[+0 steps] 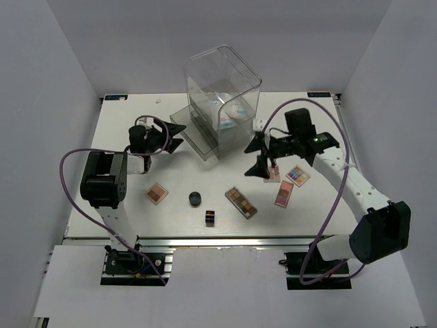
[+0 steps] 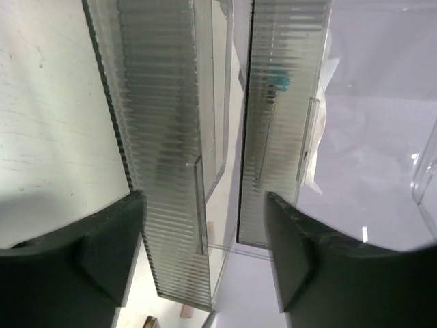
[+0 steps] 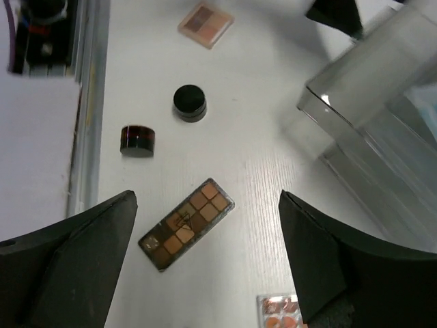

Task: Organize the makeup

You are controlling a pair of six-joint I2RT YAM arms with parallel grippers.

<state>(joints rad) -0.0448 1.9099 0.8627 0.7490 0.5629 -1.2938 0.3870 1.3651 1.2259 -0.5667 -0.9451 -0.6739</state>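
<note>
You see the tall clear plastic drawer box [image 1: 222, 82] at the far middle of the white table [image 1: 123, 205]. The left gripper [image 1: 176, 137] and right gripper [image 1: 258, 158] stand spread on either side of it. Nearer lie a round black jar [image 1: 195, 199], a tiny dark cube [image 1: 210, 217] and a long brown eyeshadow palette [image 1: 241, 202].

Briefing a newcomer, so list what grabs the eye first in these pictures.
The tall clear drawer box at the far middle of the table dominates, one drawer pulled out toward the open left gripper. Scattered in front lie a long brown palette, a round black jar and a dark cube, with a pink palette and a multicolour palette beside the open right gripper.
</note>
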